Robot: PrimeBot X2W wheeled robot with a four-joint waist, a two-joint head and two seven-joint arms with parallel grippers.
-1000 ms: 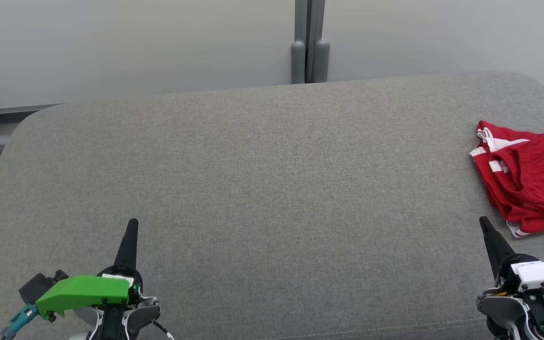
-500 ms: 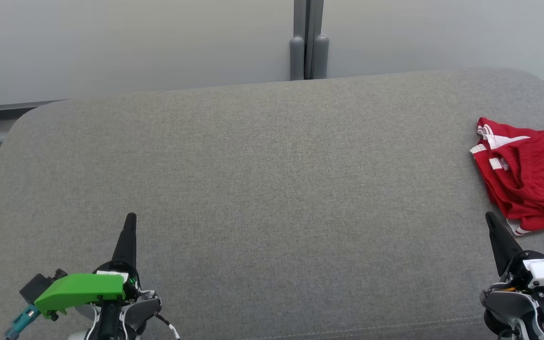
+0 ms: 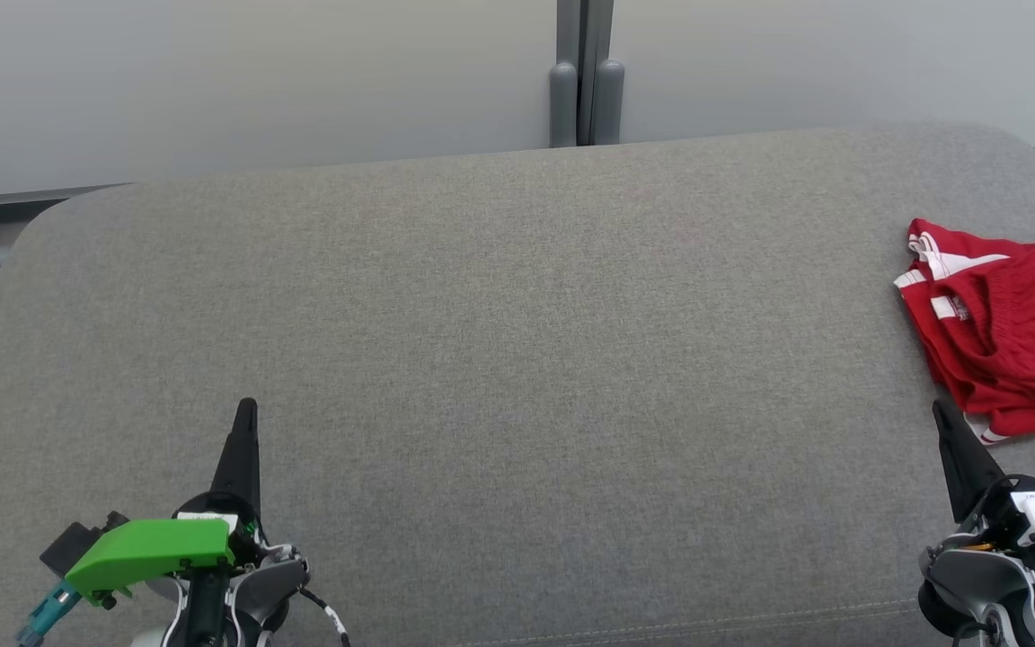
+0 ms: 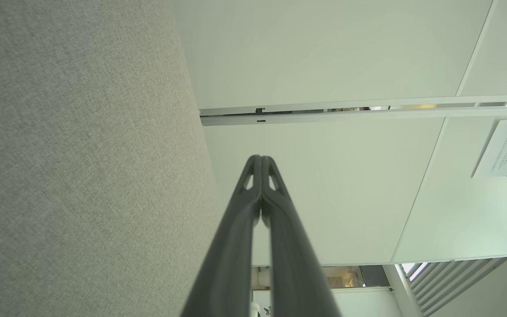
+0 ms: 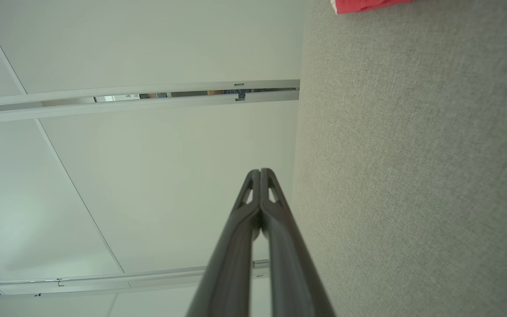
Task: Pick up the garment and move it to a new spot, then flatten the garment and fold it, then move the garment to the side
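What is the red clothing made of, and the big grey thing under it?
The red garment looks like thin, smooth sports fabric, probably synthetic; it crumples in soft folds, with white stripe trim. The grey surface looks like woven upholstery cloth, matte; a speckled weave shows.

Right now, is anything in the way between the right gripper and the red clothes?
No, nothing visible. The shut right gripper points up close to the red garment, with just a strip of grey cushion between them.
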